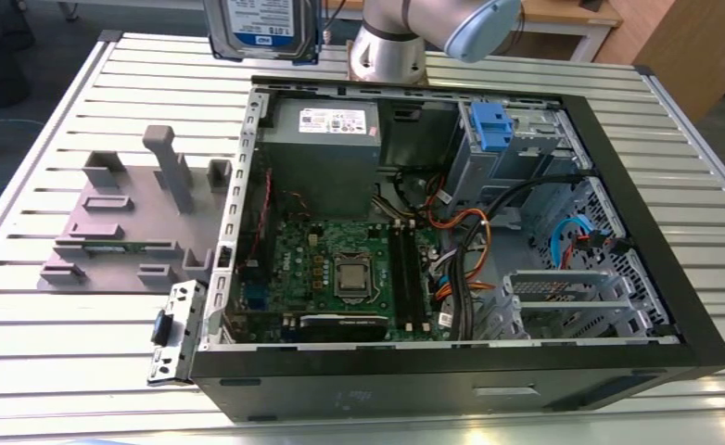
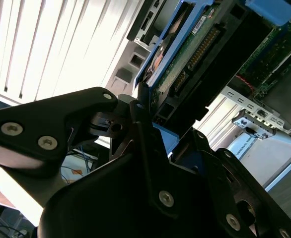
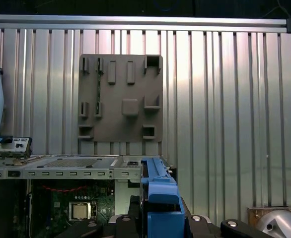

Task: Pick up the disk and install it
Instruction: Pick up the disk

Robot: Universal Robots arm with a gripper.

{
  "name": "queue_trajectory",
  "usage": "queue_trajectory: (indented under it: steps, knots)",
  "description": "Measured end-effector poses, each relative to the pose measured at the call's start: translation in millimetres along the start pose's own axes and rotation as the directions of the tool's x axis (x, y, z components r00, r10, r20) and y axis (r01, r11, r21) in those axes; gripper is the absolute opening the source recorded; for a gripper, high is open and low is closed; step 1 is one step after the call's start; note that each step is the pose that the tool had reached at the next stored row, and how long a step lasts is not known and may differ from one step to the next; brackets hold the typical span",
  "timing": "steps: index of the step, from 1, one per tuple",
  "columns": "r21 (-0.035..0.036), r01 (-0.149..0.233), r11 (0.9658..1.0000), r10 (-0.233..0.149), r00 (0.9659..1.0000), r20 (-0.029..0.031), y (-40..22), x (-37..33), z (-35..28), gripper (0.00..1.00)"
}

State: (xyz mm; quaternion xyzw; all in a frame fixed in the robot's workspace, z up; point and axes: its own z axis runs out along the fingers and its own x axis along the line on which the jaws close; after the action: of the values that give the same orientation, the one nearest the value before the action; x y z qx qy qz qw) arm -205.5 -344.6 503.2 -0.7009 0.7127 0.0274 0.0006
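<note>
So the disk (image 1: 263, 30) is up in the air at the far edge of the table (image 1: 54, 352), well above and behind the open computer case (image 1: 659, 278), with its label turned toward the exterior camera. In the first wrist view the gripper (image 3: 161, 218) is clamped on the disk's blue bracket, one finger on each side. The bare circuit-board face of the drive is seen in the second wrist view.

Judging from that, the carry toward the case is what's in hand. It's probably done best if the drive is kept square in the grip and lined up with the drive cage (image 1: 511, 139) by the blue latch (image 1: 492, 125). The loose cables (image 1: 462, 232) in the middle should be cleared rather than brushed. Any tilt in the bracket would likely make it jam on the cage rails.

Stuff that's hard to make out:
- The top of the disk is cut off by the exterior frame.
- The actual pad contact is hidden behind the finger bodies.
- The inside of the cage is shadowed, so the slot can't be judged.

The grey fixture plate (image 1: 115, 227) is left bare of any drive.
</note>
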Motion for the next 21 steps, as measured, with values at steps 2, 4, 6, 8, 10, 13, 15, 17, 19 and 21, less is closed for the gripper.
queue_trajectory:
  steps: [2,4,6,8,10,13,15,17,19,21]
  knots:
    - [0.0000,0.000,1.0000,0.000,1.0000,0.0000,-1.6,0.0,-0.1,0.37]
    - [0.0001,0.000,1.0000,0.000,1.0000,0.0001,-3.1,0.0,-0.1,0.37]
    - [0.0000,0.000,1.0000,0.000,1.0000,0.0000,-4.7,-0.1,-0.2,0.37]
    - [0.0000,0.000,1.0000,0.000,1.0000,0.0000,-6.3,-0.1,-0.3,0.37]
    - [0.0000,0.000,1.0000,0.000,1.0000,0.0000,-7.8,-0.1,-0.3,0.37]
    - [0.0000,0.000,1.0000,0.000,1.0000,0.0000,-10.0,-0.2,-0.4,0.37]
    - [0.0000,0.000,1.0000,0.000,1.0000,0.0000,-11.5,-0.2,-0.4,0.37]
    - [0.0000,0.000,1.0000,0.000,1.0000,0.0000,-12.9,-0.2,-0.5,0.37]
    - [0.0000,0.000,1.0000,0.000,1.0000,0.0000,-14.4,-0.2,-0.5,0.37]
    - [0.0000,0.000,1.0000,0.000,1.0000,0.0000,-15.9,-0.3,-0.6,0.37]
